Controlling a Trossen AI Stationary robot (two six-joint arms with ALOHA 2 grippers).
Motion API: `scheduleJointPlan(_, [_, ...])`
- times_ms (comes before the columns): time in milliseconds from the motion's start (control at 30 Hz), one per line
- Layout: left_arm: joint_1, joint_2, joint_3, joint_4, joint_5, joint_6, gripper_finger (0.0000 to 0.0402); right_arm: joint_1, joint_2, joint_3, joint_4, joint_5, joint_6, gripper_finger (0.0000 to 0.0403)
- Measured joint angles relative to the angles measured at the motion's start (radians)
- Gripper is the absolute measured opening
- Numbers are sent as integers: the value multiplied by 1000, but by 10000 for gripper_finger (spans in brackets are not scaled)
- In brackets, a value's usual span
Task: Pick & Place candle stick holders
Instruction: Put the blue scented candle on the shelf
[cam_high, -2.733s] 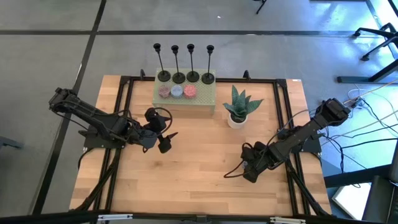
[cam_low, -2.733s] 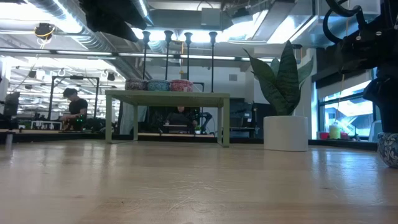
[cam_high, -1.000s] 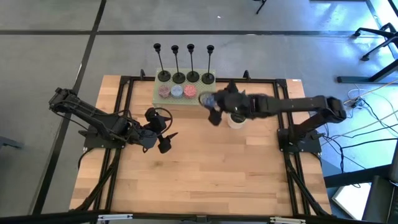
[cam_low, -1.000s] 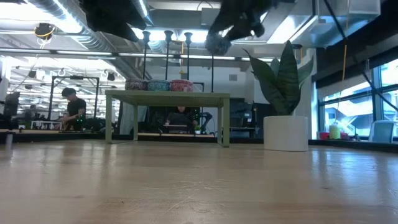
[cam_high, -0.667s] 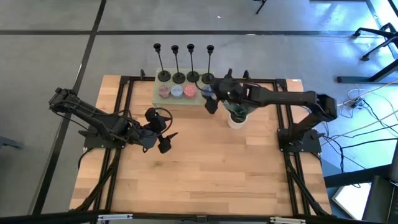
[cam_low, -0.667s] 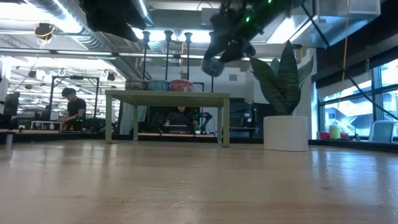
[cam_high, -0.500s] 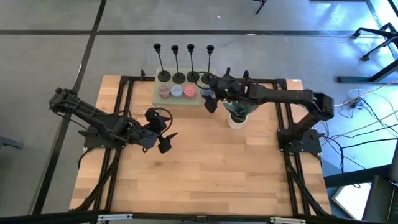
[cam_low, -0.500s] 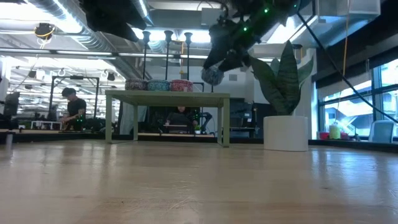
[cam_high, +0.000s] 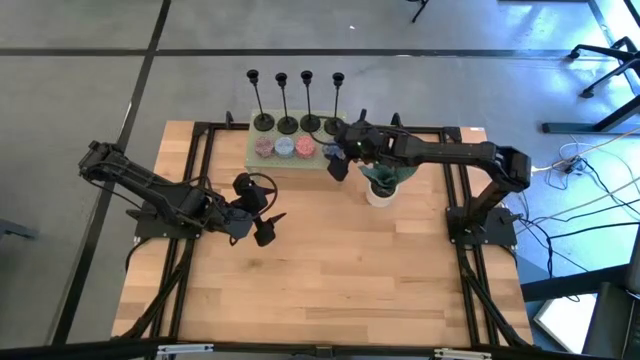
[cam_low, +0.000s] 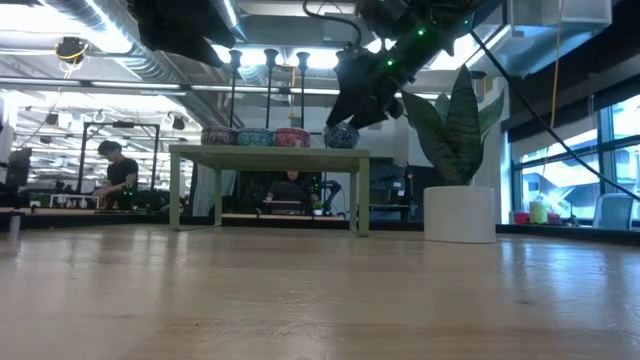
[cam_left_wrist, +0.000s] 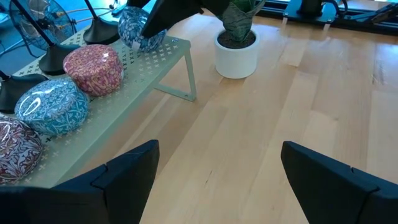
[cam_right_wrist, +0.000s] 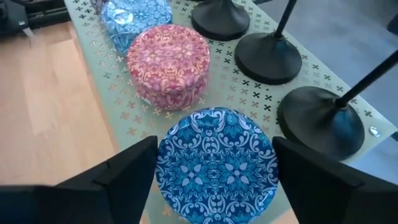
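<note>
The four candlestick holders (cam_high: 294, 122) stand in a row along the far edge of the green shelf (cam_high: 337, 168), their round bases close beside one another, each with a thin upright stem and a small cup on top. In front of them on the shelf sits a row of patterned tins, a pink tin (cam_right_wrist: 168, 63) among them.

The right gripper (cam_high: 338, 163) is at the shelf's end nearest the potted plant (cam_high: 384, 172), its fingers (cam_right_wrist: 121, 171) closed around a blue patterned tin (cam_right_wrist: 216, 160) that sits on or just above the shelf top (not a holder, despite the task). The nearest holder base (cam_right_wrist: 320, 121) is just beyond that tin.

The left gripper (cam_high: 262, 224) waits over the bare table (cam_high: 330, 290), well away from the shelf, with its fingers spread and empty.

The holders look like stiff metal, probably light but top-heavy, with smooth stems that could slip or swing in a pinch. Low on the stem, just above the base, looks the steadiest hold. The neighbours are crowded, so an end holder seems easiest.
</note>
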Motion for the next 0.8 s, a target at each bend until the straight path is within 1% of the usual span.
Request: scheduleJointPlan(800, [0,0,0,0,0,0,336,-6,0,5,3,-7,-15,317])
